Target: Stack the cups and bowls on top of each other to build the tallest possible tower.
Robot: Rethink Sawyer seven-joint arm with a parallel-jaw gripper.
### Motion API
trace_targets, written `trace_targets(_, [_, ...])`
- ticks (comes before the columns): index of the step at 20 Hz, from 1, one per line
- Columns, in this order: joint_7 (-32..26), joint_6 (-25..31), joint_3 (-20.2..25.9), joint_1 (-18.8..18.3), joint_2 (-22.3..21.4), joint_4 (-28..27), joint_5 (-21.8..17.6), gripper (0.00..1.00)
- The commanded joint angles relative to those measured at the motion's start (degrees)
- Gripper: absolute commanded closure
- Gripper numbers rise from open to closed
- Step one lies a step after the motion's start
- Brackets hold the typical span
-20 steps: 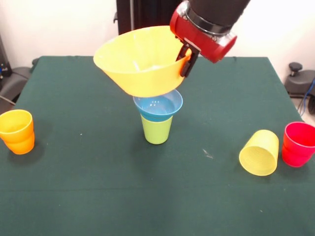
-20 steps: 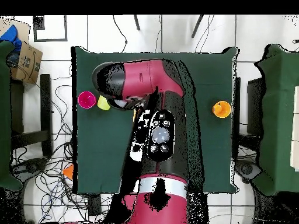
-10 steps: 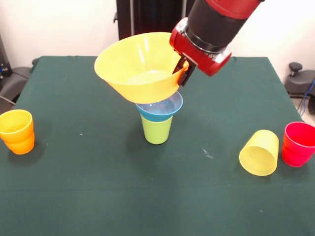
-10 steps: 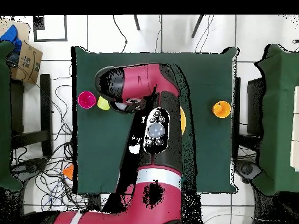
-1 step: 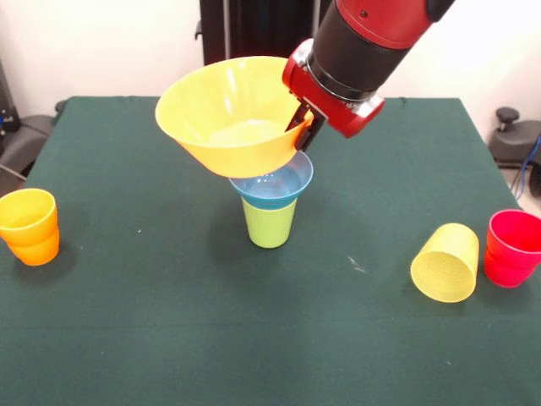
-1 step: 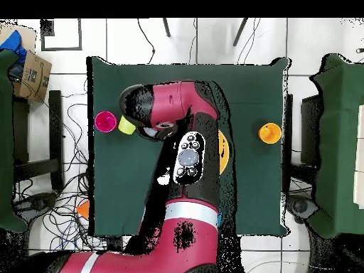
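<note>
- So, the gripper (image 5: 302,127) is clamped on the right rim of a large yellow bowl (image 5: 228,114), holding it tilted, the rim higher on the gripper side.
- The bowl's base sits just above or barely touching the small blue bowl (image 5: 275,188); contact is hard to call from the front view.
- The blue bowl is seated in the mouth of an upright lime green cup (image 5: 270,223) at mid-table (image 5: 169,338); that is the tower so far.
- Spare pieces: an orange cup (image 5: 30,226) upright at the left edge, a yellow cup (image 5: 445,262) on its side at right, a red cup (image 5: 512,248) upright just beside it.
- In the overhead view the arm (image 6: 186,170) covers the stack; only a sliver of the yellow bowl shows.
- Risk: the yellow bowl looks off-centre to the left of the stack and tilted, so a release now could let it slide off.
- Risk: it is much wider than the blue bowl, so downward push or a sideways drag on opening could topple the narrow green cup.
</note>
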Motion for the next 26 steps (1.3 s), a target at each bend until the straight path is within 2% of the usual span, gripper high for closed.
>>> trace_targets(1, [2.63,-0.91,1.64,1.37,-0.17,-0.06,-0.95,1.00])
trace_targets(9, [3.72,1.05,1.15,1.67,0.19,-2.01,0.47,1.00])
trace_targets(26, [6.29,-1.85,-0.67,2.57,-0.26,-3.36,2.16,1.00])
